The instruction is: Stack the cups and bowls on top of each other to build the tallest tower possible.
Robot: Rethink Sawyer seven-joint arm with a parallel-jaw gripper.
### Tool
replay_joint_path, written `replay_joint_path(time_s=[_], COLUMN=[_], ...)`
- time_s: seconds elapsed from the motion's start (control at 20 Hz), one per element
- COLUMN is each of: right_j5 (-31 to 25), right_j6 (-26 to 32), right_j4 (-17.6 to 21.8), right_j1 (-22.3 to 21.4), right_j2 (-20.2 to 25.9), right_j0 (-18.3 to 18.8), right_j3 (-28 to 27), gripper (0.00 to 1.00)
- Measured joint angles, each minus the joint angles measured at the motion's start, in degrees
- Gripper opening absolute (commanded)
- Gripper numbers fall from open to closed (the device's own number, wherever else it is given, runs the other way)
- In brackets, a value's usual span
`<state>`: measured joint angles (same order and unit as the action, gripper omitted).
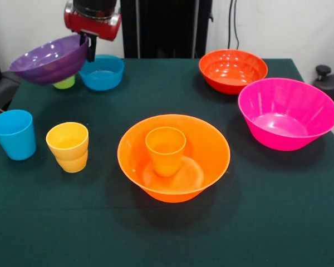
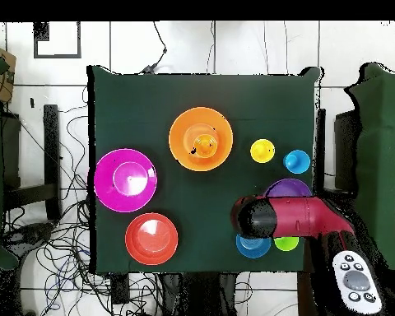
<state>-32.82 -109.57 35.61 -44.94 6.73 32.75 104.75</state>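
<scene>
My gripper (image 1: 91, 49) is shut on the rim of a purple bowl (image 1: 47, 59) and holds it tilted above the table's far left corner. The bowl also shows in the overhead view (image 2: 287, 188), half under my arm (image 2: 293, 219). Only one purple bowl shows. The orange cup (image 1: 166, 149) stands upright inside the wide orange bowl (image 1: 206, 146) at the table's middle. The yellow cup (image 1: 68, 146) and the blue cup (image 1: 14, 133) stand at the left. The lime green cup (image 1: 65, 83) is mostly hidden behind the purple bowl, next to the small blue bowl (image 1: 103, 72).
The red-orange bowl (image 1: 232, 69) sits at the far right and the wide pink bowl (image 1: 286, 112) at the right edge. In the overhead view, cables lie on the floor around the table (image 2: 151, 99) and a button panel is built into the robot's arm.
</scene>
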Motion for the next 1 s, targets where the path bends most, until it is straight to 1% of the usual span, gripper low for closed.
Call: replay_joint_path(time_s=[0.05,0.2,0.3,0.45,0.5,0.6,0.7,1.0], right_j5=[-0.01,0.00,0.00,-0.01,0.00,0.00,-0.01,-1.25], right_j6=[0.00,0.00,-0.01,-0.26,-0.87,-1.31,-2.91,-5.87], right_j4=[-1.44,-2.81,-4.96,-7.39,-9.32,-10.26,-12.61,-16.50], right_j1=[-1.19,-1.82,-2.07,-1.91,-1.68,-1.57,-1.38,-0.65], right_j2=[-0.31,-0.59,-1.13,-2.01,-2.88,-3.24,-4.04,-5.88], right_j0=[-0.93,-1.99,-3.87,-6.36,-8.69,-9.83,-12.70,-16.99], right_j3=[0.72,1.17,1.60,1.84,1.90,1.89,1.88,0.47], gripper=[0.00,0.00,0.00,0.00,0.00,0.00,0.00,0.00])
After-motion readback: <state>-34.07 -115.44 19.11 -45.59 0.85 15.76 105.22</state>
